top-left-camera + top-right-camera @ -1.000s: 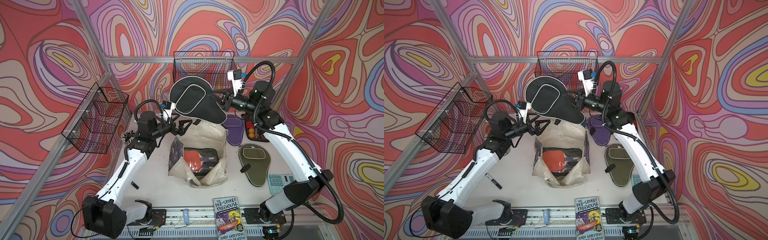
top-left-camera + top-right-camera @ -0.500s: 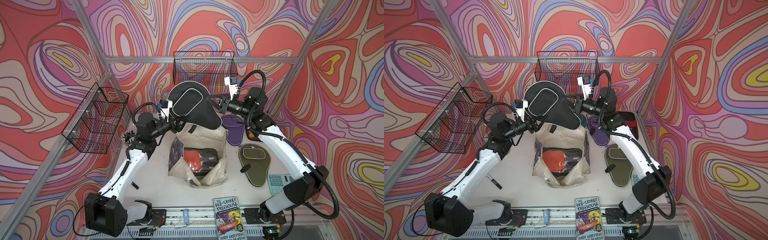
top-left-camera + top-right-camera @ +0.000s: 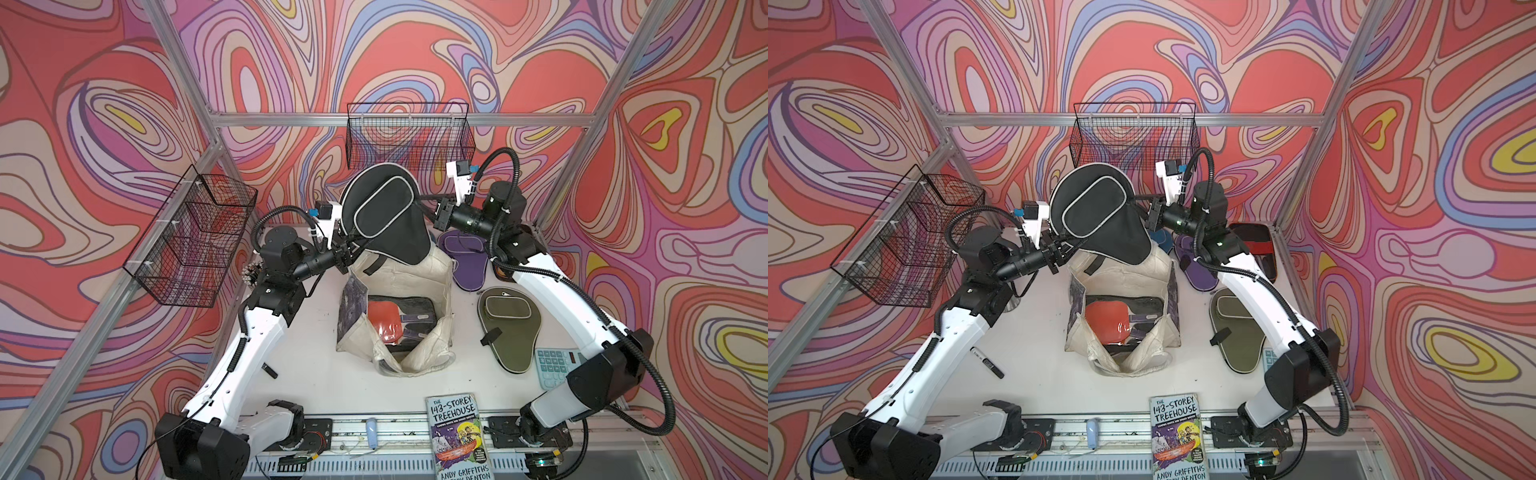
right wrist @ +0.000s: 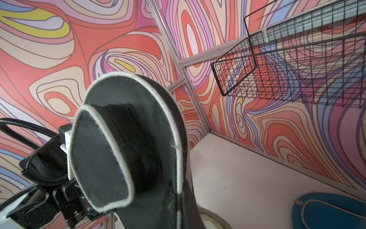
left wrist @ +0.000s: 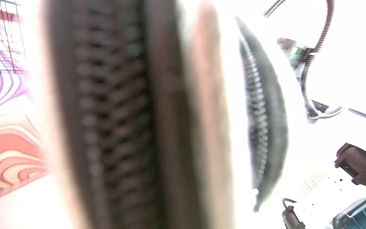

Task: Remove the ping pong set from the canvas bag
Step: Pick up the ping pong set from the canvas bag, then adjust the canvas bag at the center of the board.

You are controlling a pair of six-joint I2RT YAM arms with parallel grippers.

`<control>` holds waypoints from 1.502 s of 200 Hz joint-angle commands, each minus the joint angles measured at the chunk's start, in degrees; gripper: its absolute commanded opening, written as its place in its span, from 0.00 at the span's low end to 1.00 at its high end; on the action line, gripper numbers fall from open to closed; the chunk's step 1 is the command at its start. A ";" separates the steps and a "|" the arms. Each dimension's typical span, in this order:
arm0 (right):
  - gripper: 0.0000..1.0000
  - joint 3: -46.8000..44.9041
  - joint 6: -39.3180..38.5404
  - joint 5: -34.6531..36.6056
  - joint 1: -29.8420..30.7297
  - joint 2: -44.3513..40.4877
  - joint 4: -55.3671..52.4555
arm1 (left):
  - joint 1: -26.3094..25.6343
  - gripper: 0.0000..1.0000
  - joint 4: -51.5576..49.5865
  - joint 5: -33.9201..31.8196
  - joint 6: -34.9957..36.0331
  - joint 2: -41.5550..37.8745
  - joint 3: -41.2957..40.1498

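The bag [image 3: 415, 272] stands open mid-table. Over its far rim the black cover [image 3: 386, 216] is held up in the air, broad end up. On the table to the right lie the green cover [image 3: 507, 324] and, farther back, the purple cover [image 3: 465, 257]. A case [image 3: 409, 305] with a red paddle lies inside the bag. The right gripper [image 3: 422, 198] is clamped on the black cover's right edge. The left gripper [image 3: 352, 249] has the cover's lower left edge between its jaws; whether it pinches, I cannot tell.

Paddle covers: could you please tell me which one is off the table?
The black cover, white-piped, raised above the canvas bag; the purple cover and olive cover lie flat.
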 commanded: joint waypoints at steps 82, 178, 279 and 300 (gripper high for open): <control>0.98 19.72 -24.80 5.42 1.25 8.81 -36.14 | 3.50 0.00 -51.20 -22.13 24.38 -2.45 34.15; 0.98 34.24 -40.62 16.98 9.10 20.96 -51.69 | 7.21 0.00 -59.73 -31.76 27.93 -4.45 33.82; 0.98 35.68 -47.61 20.01 9.32 26.59 -53.82 | 7.17 0.00 -53.80 -24.62 25.34 -0.12 25.15; 0.88 34.84 -46.47 21.43 9.33 26.87 -52.58 | 7.30 0.00 -52.85 -24.19 25.72 1.55 24.33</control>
